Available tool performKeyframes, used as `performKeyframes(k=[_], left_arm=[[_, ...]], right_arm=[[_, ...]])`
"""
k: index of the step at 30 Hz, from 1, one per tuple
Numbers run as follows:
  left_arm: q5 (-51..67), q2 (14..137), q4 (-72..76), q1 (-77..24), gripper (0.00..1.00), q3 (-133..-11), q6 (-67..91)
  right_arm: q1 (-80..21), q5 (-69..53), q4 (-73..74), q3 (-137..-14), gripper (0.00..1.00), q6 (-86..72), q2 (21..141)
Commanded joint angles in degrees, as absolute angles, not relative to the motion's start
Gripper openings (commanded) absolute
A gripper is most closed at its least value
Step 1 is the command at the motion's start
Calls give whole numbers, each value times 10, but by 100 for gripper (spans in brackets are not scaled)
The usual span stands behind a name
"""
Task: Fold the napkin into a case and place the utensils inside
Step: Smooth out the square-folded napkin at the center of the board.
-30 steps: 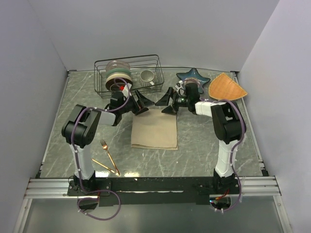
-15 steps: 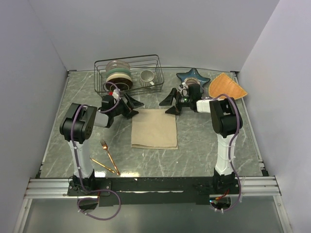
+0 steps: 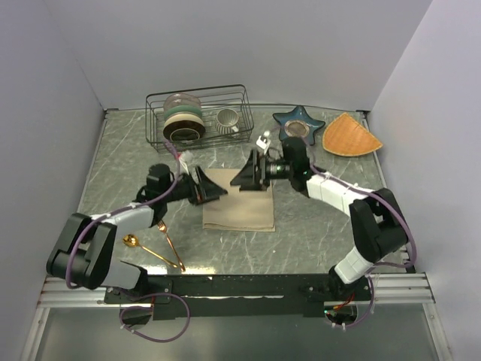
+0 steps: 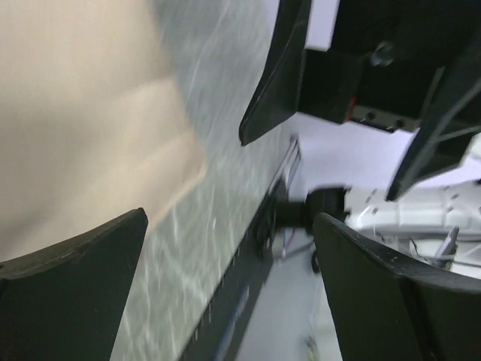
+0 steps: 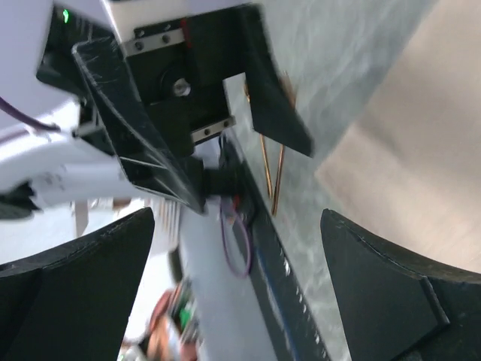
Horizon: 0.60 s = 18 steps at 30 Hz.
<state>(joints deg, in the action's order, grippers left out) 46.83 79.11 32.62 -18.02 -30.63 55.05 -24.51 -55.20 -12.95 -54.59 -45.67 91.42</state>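
- The napkin lies folded into a rectangle at the centre of the surface. The left jaws and right jaws are both spread wide and hold nothing, over its 12 o'clock edge.
- Risk: the jaws face each other closely and could knock together. Pinching a single layer would likely undo the fold.
- The fork and spoon lie at 8 o'clock, beside the left forearm, which could sweep them.
- The dish rack at 11, star dish at 1 and orange mat at 2 stand well apart.

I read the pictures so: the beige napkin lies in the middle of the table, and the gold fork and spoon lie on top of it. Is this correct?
Not quite. The top view shows the fork and spoon on the bare table, left of the napkin, not on it.
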Motion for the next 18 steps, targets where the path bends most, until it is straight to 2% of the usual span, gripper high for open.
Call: performKeyframes(k=[1, 6, 11, 14, 18], left_arm=[[490, 841, 283, -200, 99, -245, 552], [475, 910, 276, -196, 99, -243, 556], [476, 998, 251, -174, 99, -264, 547], [476, 991, 249, -174, 99, -259, 544], [505, 897, 256, -174, 99, -254, 534]], right_arm=[[-251, -555, -147, -457, 100, -485, 961], [-244, -537, -89, -464, 100, -431, 1029], [-192, -526, -36, -475, 100, -392, 1084], [-181, -524, -5, -482, 100, -364, 1085], [-187, -547, 22, -490, 100, -334, 1052]])
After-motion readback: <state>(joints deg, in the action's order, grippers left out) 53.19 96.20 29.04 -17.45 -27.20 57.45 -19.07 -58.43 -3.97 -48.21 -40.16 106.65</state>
